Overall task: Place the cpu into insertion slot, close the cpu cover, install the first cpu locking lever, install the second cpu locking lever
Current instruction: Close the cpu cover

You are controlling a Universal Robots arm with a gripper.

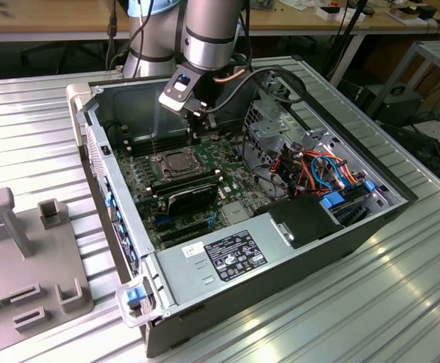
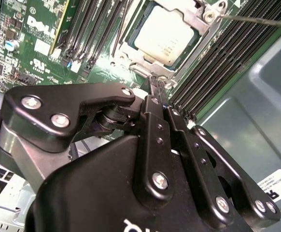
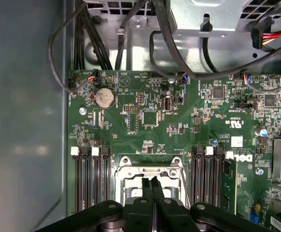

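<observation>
The cpu [image 2: 165, 35] sits in the insertion slot [image 2: 126, 50], its silver-grey top facing up and level. The cpu cover [image 2: 200, 24] lies flat over the slot, and the chip's top shows through its square opening. From one corner of the slot a thin metal locking lever [image 2: 256, 20] sticks out free of the frame. In the exterior view that lever [image 1: 153, 145] stands nearly upright just beside the slot.

My gripper [image 2: 156, 83] hangs right at the slot's edge, on the side away from the raised lever. My fingers are pressed together pad to pad, and I see nothing between them. Whether their tips touch the slot's rim I cannot tell. In the first wrist view my gripper [image 3: 151, 182] reaches over the slot's near edge, and in the exterior view it [image 1: 196, 138] points straight down just beside the chip [image 1: 176, 161].

Long black memory slots [image 3: 90, 179] run along both sides of the insertion slot, close against it. The green motherboard [image 3: 150, 121] spreads out around the slot. On the motherboard, a round coin battery [image 3: 104, 98] lies well apart from the slot. Farther from the slot, bundled orange, red and blue cables [image 1: 318, 170] fill one end of the open metal case [image 1: 91, 136]. The case lies on a ribbed metal table [image 1: 356, 318]. Outside the case, far from the slot, a grey fixture [image 1: 31, 257] with upright posts rests on that table.
</observation>
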